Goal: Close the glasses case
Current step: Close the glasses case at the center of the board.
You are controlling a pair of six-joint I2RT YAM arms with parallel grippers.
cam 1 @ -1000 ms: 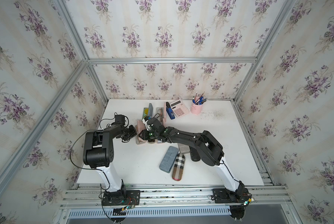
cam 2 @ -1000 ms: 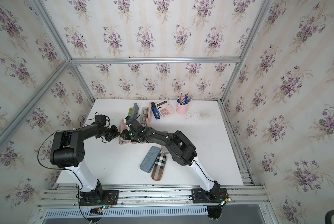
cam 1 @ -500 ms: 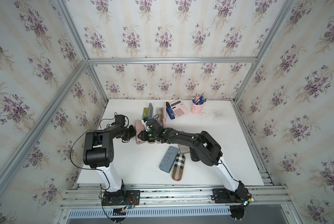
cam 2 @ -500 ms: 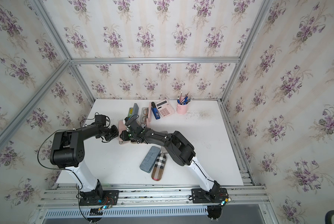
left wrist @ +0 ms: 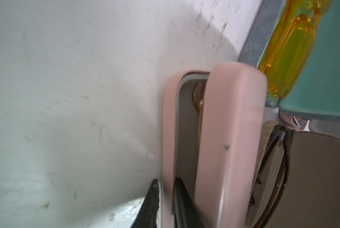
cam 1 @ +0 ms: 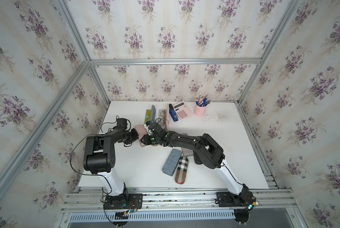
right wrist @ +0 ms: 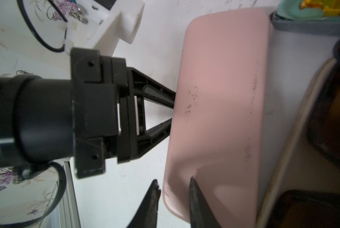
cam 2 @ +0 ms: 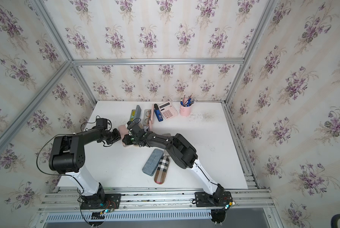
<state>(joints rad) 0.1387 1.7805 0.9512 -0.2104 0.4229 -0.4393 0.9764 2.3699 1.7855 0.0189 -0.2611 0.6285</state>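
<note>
1 pink case, ajar: L tool apart astride rim, R tool clamped on lid.

Both top views look steeply down from high above the near edge onto the whole tabletop. Each wrist camera sits very close to the pink case, which both share.

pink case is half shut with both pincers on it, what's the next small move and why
Probably ease the left pincer back out: its finger sits in the gap between base and lid, so the lid the right pincer holds cannot drop shut.
</note>
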